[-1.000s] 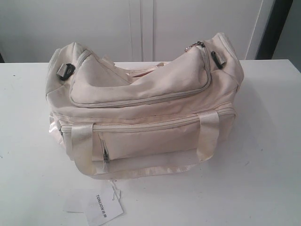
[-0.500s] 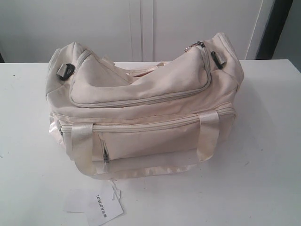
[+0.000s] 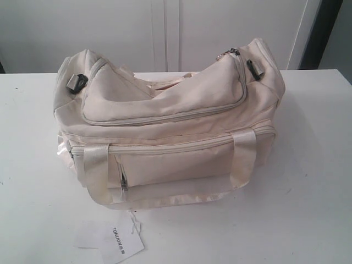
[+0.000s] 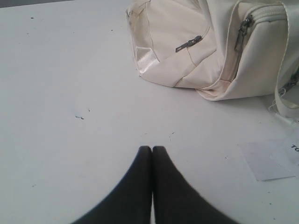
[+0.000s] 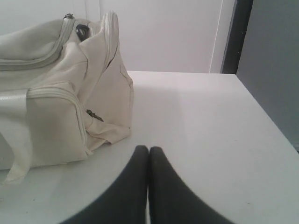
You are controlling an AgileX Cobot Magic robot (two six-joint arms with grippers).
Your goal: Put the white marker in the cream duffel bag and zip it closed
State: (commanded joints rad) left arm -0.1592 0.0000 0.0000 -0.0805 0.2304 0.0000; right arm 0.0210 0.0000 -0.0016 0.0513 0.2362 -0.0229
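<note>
Both grippers are empty with their dark fingers pressed together. The left gripper is held well above the white table, its jaws closed tip to tip on nothing. The cream duffel bag lies well apart from those tips, with bare tabletop between. Only one end of the bag and part of its front show in the left wrist view. A white paper tag lies on the table just in front of the bag, and its print is too small to read with certainty.

From the exterior view neither arm shows. The bag sits in the middle of the table. A dark end clip marks its left end, and shiny straps cross the front. The front pocket's zip pull hangs beside the left strap. The curved top zipper looks drawn shut along the run that shows, with its pull up near the right end. The back of the bag is hidden.

The white marker shows in no view, so where it lies cannot be told.

The right gripper is likewise shut on nothing. The bag's right end stands apart from its tips, off to one side, cut off by the frame edge
</note>
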